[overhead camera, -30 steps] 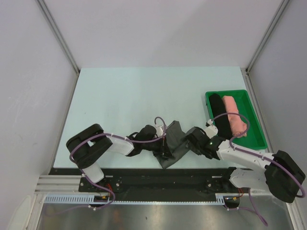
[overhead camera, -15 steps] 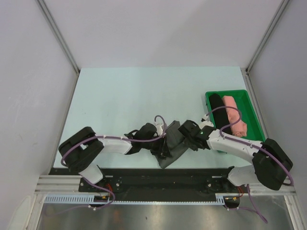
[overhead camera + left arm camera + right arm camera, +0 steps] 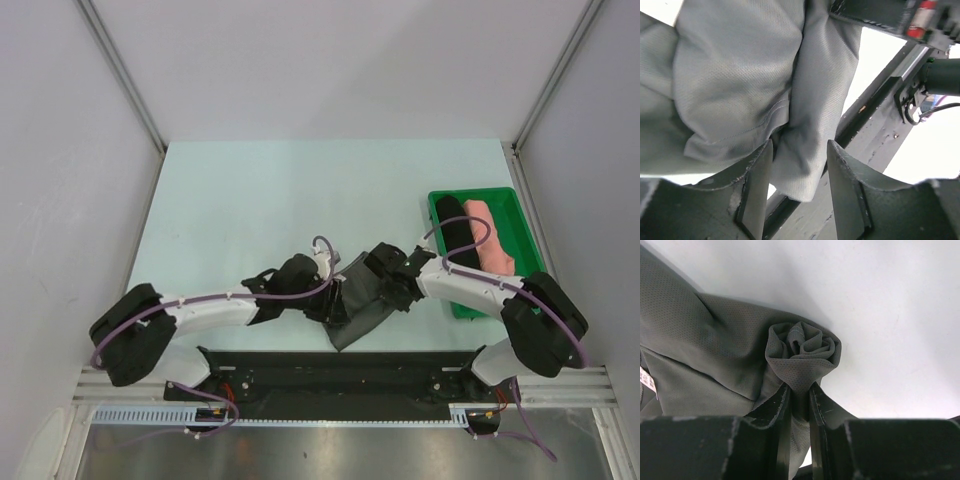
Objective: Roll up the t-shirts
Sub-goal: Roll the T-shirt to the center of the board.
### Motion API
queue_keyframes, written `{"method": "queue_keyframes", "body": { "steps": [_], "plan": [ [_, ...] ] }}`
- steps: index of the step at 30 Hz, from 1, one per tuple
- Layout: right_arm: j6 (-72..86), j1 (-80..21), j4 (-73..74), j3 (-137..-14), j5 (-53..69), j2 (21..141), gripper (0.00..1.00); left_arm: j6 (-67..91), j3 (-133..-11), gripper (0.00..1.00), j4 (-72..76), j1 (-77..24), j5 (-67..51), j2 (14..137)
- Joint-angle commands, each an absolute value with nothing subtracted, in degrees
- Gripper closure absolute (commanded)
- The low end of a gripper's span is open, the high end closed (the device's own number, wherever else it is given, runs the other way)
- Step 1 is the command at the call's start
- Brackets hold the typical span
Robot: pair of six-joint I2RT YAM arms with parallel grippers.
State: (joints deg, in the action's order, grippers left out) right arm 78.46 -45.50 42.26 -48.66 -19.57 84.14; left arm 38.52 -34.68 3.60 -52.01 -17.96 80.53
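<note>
While both arms reach in low over the table (image 3: 280, 200), I see the charcoal t-shirt (image 3: 358, 305) bunched between them at the near edge. My right tool (image 3: 799, 389) is clenched on a tightly rolled end of it. My left tool (image 3: 800, 147) is released, with a loose fold of the cloth between its fingers. A black roll (image 3: 455, 230) and a pink roll (image 3: 492, 238) lie side by side in the green tray (image 3: 522, 215).
</note>
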Motion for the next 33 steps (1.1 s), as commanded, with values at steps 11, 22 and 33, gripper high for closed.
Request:
{"method": "queue_keyframes", "body": {
  "steps": [11,22,33],
  "plan": [
    [78.9,-44.2,47.0,-53.7,-17.9,88.2,0.88,24.3,-42.8,0.41,-5.9,-70.7,14.1,69.9],
    [79.2,-44.2,47.4,-54.2,-16.9,89.1,0.89,18.7,-48.6,0.36,-3.0,-83.2,32.8,85.6],
    [78.8,-44.2,47.2,-54.2,-16.5,89.2,0.88,15.8,-50.3,0.33,-0.2,-84.6,36.6,95.3]
  ]
}}
